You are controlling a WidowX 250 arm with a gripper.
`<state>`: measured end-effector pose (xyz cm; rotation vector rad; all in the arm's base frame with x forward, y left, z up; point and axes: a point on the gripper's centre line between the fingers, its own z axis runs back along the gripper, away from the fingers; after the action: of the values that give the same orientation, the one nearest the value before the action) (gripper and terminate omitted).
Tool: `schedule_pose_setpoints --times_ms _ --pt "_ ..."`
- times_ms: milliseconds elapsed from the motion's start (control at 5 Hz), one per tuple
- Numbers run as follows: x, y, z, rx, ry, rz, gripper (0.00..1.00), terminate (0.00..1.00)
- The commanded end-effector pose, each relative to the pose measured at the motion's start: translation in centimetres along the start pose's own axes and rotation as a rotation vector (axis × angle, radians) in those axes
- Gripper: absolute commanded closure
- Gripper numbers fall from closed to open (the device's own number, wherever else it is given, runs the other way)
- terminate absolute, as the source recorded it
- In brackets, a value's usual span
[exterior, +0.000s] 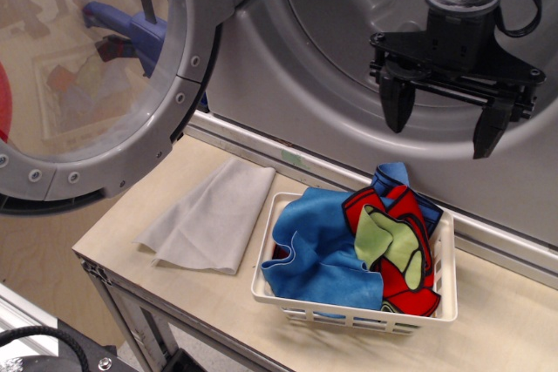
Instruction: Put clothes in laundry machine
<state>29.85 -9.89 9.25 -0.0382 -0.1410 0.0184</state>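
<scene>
The clothes lie bundled in a white lattice basket (277,267) on the wooden table: a bright blue cloth (318,246) and a red cloth (403,246) with black edging and yellow-green patches on top at the right. The grey laundry machine (349,50) stands behind, its round drum mouth open and its clear-windowed door (96,76) swung open to the left. My black gripper (442,122) hangs open and empty in front of the drum mouth, above the right part of the basket and well clear of the clothes.
A plain light grey cloth (209,215) lies flat on the table left of the basket. The table's front edge (174,298) runs along the lower left. The open door overhangs the table's left end.
</scene>
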Motion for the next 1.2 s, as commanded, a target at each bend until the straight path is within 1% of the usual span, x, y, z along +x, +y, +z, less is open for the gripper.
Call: schedule_pose_setpoints --times_ms 0,200,400,600,800,1000 --pt "0.0 0.0 0.0 0.0 0.0 0.0 0.0 0.0" --pt "-1.3 1.8 -0.3 -0.033 0.023 0.085 0.0 0.0" --pt "-2.6 3.7 -0.6 -0.034 0.007 0.147 0.0 0.0" --pt "-3.7 5.8 -1.3 -0.006 -0.031 0.233 0.0 0.0" --pt "-4.4 7.3 -2.8 0.029 -0.041 0.202 0.0 0.0" --pt "-4.4 7.5 -4.5 0.017 -0.054 0.127 0.0 0.0"
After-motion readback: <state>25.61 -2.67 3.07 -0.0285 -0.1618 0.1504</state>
